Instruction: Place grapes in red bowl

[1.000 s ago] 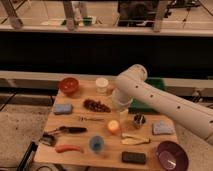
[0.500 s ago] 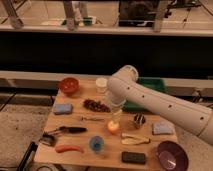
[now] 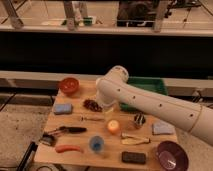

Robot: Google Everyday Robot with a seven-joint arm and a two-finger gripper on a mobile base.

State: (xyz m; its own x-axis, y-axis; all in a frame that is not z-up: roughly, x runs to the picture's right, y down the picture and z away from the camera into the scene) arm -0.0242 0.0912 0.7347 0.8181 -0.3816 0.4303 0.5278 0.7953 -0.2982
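Wood table (image 3: 85, 158): blue sponge (image 3: 62, 108) on the left, black-handled tool (image 3: 70, 130) and orange-red stick (image 3: 68, 148) front-left. Mid-table: blue cup (image 3: 96, 144), orange ball (image 3: 114, 126), yellowish banana-like piece (image 3: 135, 140), black block (image 3: 134, 157). Right side: pale blue pad (image 3: 163, 129), glossy purple bowl (image 3: 171, 154) at the front corner, green bin (image 3: 150, 85) at the back.

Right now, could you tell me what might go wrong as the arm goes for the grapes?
1. The gripper hangs under the wrist just right of the grapes, so a grasp may land off-centre and lose berries.
2. The red bowl sits near the back left corner of the table; a clumsy drop could nudge it off.
3. The blue sponge lies close to that path.
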